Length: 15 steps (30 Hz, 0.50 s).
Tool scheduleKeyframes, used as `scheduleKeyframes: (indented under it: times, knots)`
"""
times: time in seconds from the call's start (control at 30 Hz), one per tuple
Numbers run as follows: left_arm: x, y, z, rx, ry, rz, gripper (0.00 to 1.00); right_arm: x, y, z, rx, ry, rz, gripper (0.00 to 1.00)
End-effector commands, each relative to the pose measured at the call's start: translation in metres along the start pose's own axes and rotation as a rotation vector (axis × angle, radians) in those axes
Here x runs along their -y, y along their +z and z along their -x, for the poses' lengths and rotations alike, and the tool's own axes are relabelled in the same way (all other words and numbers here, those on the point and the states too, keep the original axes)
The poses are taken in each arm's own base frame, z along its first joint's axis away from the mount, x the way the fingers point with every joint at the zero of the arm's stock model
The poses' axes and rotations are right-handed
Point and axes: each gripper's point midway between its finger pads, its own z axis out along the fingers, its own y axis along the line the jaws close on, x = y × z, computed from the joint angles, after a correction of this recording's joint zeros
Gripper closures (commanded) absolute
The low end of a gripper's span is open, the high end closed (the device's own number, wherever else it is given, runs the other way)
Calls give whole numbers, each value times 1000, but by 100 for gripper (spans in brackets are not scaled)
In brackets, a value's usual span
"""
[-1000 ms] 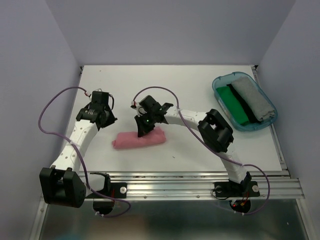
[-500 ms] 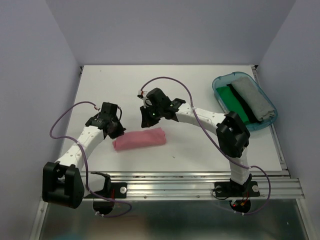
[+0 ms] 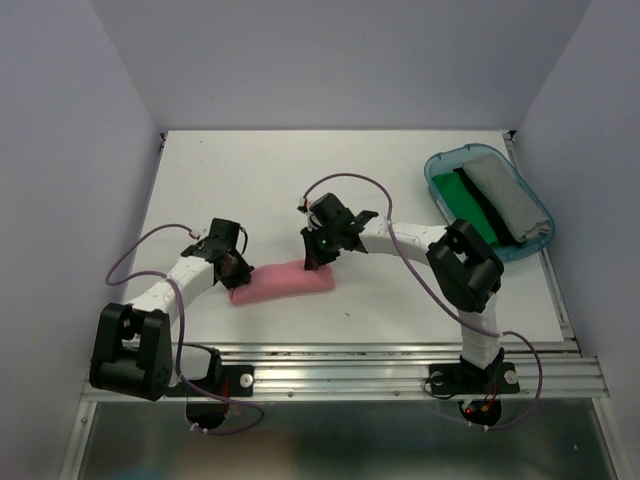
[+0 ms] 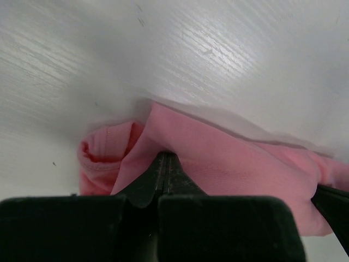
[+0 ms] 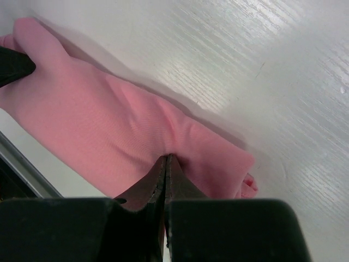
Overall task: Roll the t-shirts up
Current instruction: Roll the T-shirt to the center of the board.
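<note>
A salmon-pink t-shirt (image 3: 283,281) lies rolled into a log on the white table (image 3: 400,180). My left gripper (image 3: 237,272) is shut, its tips pressed against the roll's left end (image 4: 234,164), beside the open spiral of cloth. My right gripper (image 3: 313,260) is also shut, its tips pushed into the top of the roll near its right end (image 5: 98,125). No cloth shows between either pair of jaws. In the wrist views the left gripper (image 4: 164,155) and the right gripper (image 5: 166,158) each dent the fabric. A green t-shirt (image 3: 468,208) and a grey t-shirt (image 3: 505,200) lie rolled in the tub.
A translucent teal tub (image 3: 500,252) stands at the table's right edge. Purple cables loop over both arms. A metal rail (image 3: 400,370) runs along the near edge. Walls close in the table at left, right and back.
Both grippers have come down onto the pink roll: the left one swung toward its left end, the right one lowered toward its right end. The roll has barely shifted.
</note>
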Motion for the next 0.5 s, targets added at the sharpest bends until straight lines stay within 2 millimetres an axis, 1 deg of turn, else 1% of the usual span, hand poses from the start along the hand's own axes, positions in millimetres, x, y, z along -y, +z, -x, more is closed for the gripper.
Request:
scheduleKeyframes:
  times: [0.0,0.03,0.07,0.1,0.13,0.17,0.2,0.23,0.27,0.3,0.33,0.37,0.4,0.43,0.47]
  knots:
    - [-7,-1,4,23,14,41,100,5,1,4,29,-6,-26,99]
    - [-4,-5,13,52,16,42,100,3,-3,8,42,-8,-27,99]
    - [-2,-9,18,67,23,45,100,0,-8,15,63,-13,-23,99]
    - [2,-18,28,97,38,45,100,-5,-19,24,97,-24,-25,99]
    - [-1,-19,29,101,39,57,100,-7,-26,31,122,-28,-30,99]
    - [8,-29,41,135,54,37,100,-8,-32,38,149,-36,-40,99]
    - [11,-38,47,158,64,26,100,-5,-49,55,213,-36,-73,98]
    - [18,-49,61,205,67,15,100,-1,-59,63,244,-36,-96,96]
    - [20,-56,68,230,86,11,100,5,-69,71,276,-30,-123,94]
    - [22,-64,74,253,92,9,100,14,-80,79,309,-19,-156,86]
    - [27,-76,87,297,104,6,100,32,-107,96,380,10,-211,83]
    - [28,-81,93,317,109,9,98,43,-120,103,414,28,-238,79]
    - [31,-90,102,350,110,12,93,71,-137,110,452,65,-307,71]
    - [32,-93,106,362,123,15,91,78,-159,118,497,76,-329,66]
    - [33,-96,109,371,127,17,89,90,-170,122,517,92,-362,62]
